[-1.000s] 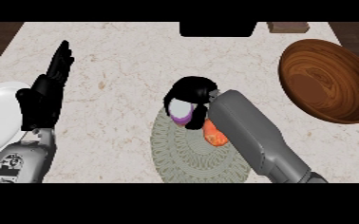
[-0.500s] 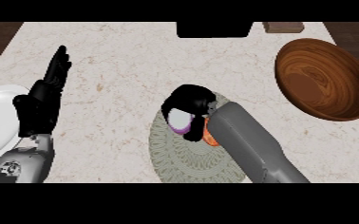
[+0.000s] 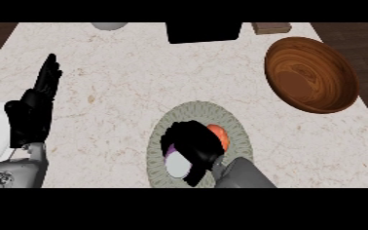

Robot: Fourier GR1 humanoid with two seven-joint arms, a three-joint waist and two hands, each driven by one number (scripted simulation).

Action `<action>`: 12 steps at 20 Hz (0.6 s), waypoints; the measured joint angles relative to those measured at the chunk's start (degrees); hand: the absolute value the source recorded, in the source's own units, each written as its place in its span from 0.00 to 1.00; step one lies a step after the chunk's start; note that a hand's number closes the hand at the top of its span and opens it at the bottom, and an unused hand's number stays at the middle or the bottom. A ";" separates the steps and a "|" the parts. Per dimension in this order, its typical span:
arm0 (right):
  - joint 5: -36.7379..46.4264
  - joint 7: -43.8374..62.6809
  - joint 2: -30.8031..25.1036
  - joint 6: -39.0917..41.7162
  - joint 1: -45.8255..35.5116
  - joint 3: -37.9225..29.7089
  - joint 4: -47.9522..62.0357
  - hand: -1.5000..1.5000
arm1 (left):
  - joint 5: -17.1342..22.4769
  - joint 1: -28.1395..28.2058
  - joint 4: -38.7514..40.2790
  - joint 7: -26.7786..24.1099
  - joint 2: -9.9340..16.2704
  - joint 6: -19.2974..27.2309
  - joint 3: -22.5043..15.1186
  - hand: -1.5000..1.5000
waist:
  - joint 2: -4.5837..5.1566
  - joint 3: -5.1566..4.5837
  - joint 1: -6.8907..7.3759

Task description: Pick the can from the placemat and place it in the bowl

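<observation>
- Counter [image 3: 129, 78] with a pale, speckled stone top fills most of your view from the head.
- Your right robot hand [image 3: 191, 146] comes up from the bottom edge, a bit right of the middle.
- Its black fingers are curled around the can [image 3: 177, 164], so it is holding the can.
- You can only see a small part of the can: a pale end with some purple on it, peeking out at the lower left of the fingers.
- An orange patch [image 3: 219, 135] shows just to the right of those fingers. You cannot tell what it belongs to.
- The can and the right robot hand are over the placemat [image 3: 159, 139], which is round and grey-green with a ribbed look.
- You cannot tell if the can touches the placemat or is lifted off it.
- The bowl [image 3: 310, 75] is brown wood and sits at the right side of the counter, well apart from the can. Nothing shows inside it.
- Your left robot hand [image 3: 36, 107] is at the left edge, with fingers straight and pointing up. It holds nothing.
- A black box shape [image 3: 203, 32] sits at the far edge in the middle.
- A small brown block [image 3: 271, 27] is just to its right.
- A grey round thing [image 3: 109, 26] shows at the far edge, to the left.
</observation>
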 measured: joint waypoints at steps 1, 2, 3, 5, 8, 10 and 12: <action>-0.47 1.53 0.09 -0.42 2.81 0.68 -3.35 1.00 | -0.01 -0.02 -0.13 0.02 0.11 -0.01 0.11 0.50 | 0.25 0.00 -0.06; -0.85 2.58 0.19 -1.08 5.90 1.45 -6.46 1.00 | 0.12 0.00 -0.17 0.14 0.29 -0.06 0.41 0.50 | 0.43 0.00 -0.28; -1.12 3.82 0.27 -1.99 8.50 2.13 -10.04 1.00 | 0.25 0.09 -0.33 0.14 0.32 -0.11 0.53 0.50 | 0.60 0.00 -0.29; -1.62 6.77 0.19 -2.97 12.66 2.85 -17.94 1.00 | 0.11 0.47 -0.56 0.14 0.26 -0.11 0.41 0.50 | 0.85 0.00 -0.28; -0.96 11.47 -0.70 -4.62 19.13 3.82 -29.99 1.00 | 0.37 0.93 -1.05 0.02 0.29 -0.44 0.44 0.50 | 1.13 -0.01 -0.07; -0.03 14.67 -2.47 -4.99 23.05 3.74 -38.32 1.00 | 0.62 0.58 -1.40 0.30 0.42 -0.77 0.53 0.50 | 1.42 -0.01 0.39; 1.64 18.58 -4.25 -4.67 26.19 3.06 -46.02 1.00 | 0.42 0.64 -1.29 -0.19 0.37 -0.83 0.47 0.50 | 1.71 -0.02 0.97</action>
